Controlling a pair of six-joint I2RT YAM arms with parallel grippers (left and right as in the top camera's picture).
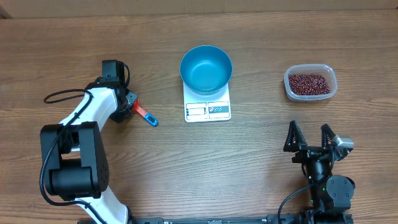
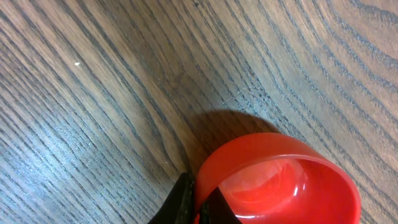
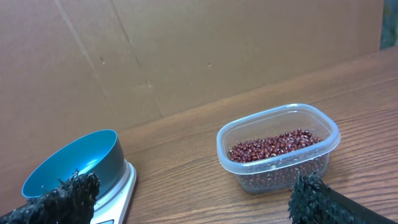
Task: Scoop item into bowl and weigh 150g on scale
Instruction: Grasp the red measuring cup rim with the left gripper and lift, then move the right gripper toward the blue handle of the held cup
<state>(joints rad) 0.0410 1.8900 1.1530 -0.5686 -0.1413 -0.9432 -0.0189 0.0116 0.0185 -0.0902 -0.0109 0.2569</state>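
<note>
From overhead, the left gripper (image 1: 132, 106) covers most of the red scoop (image 1: 138, 110). Only a sliver of red and the blue end of its handle show past the black fingers. The left wrist view cuts the scoop off at the bottom edge: it shows the round cup from above, the tips of two dark fingers (image 2: 181, 202), and none of the handle. Those fingers are clamped on the near rim of the cup, one outside the wall and one just inside. The cup looks empty, though glare on the red plastic makes its floor hard to read. A shadow lies beside it on the table (image 1: 93, 37), and whether the cup touches the wood cannot be told. In the right wrist view that arm's own fingertips appear only as ragged black shapes in the two bottom corners, and one of them hides part of the blue bowl (image 1: 206, 68). There the scale (image 1: 208, 109) is a white edge under the bowl, and overhead its display is too small to read. The bowl stands empty on the rear part of the scale, leaving the front strip bare. The beans (image 1: 308, 83) lie in a shallow layer inside the clear tub (image 1: 288, 87) near the table's right end, well apart from the left gripper, with bowl and scale between them. The right gripper (image 1: 308, 128) sits nearer, directly in front of the tub, its fingers spread wide and holding nothing.
</note>
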